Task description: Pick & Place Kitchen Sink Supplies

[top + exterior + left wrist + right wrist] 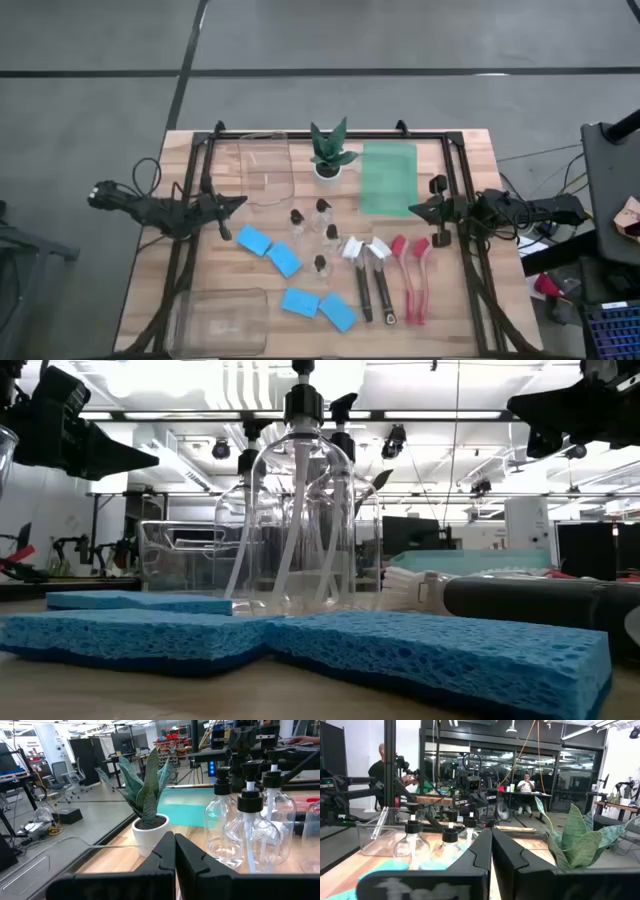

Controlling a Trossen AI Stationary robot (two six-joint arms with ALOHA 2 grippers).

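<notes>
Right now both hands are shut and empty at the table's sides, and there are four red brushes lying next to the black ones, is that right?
Not quite. Only two red brushes lie beside the two black ones, as the high view shows. The rest holds: the left hand and the right hand are shut and empty at the table's sides.
</notes>
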